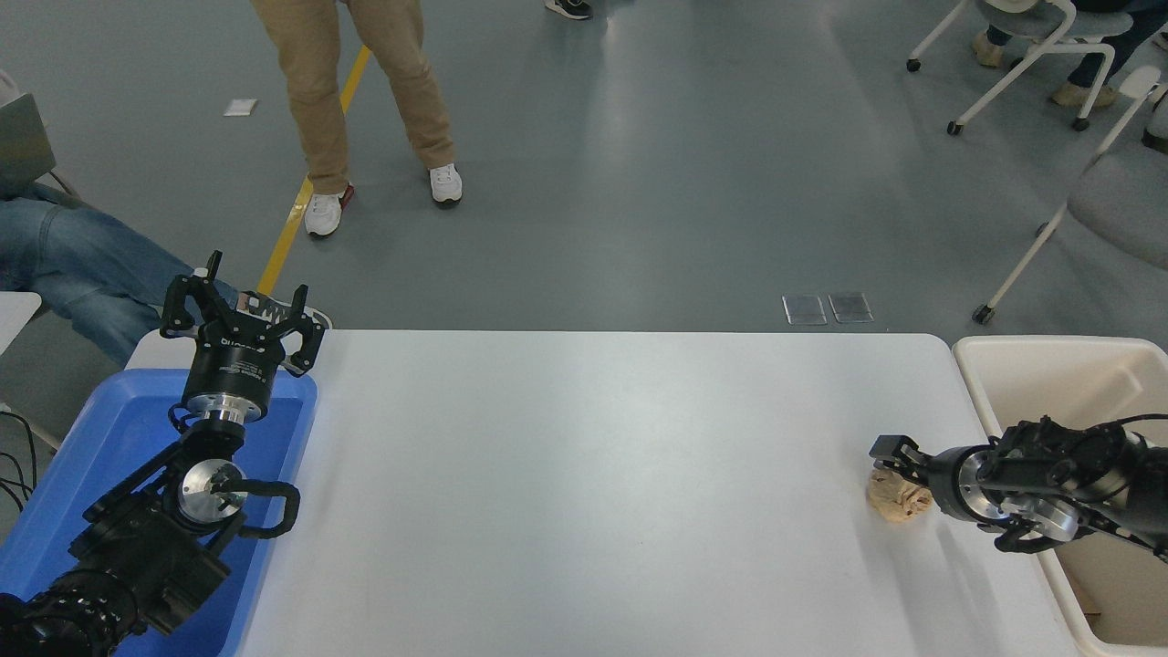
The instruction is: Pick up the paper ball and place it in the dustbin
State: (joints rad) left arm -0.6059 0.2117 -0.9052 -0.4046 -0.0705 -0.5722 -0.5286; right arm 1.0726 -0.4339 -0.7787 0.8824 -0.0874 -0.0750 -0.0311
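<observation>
right gripper (890,465) over paper ball (896,498) near table's right edge — finger spread unclear | dustbin (1049,351) just beside, short carry | left gripper (239,315) parked at far-left corner, fingers wide

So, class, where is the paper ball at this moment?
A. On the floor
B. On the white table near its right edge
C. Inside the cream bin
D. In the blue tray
B: the paper ball lies on the white table beside the dustbin, with the right gripper over it.

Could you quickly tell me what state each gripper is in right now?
Left gripper: open, empty, parked over the blue tray.
Right gripper: over the paper ball; open or closed cannot be told.
</observation>
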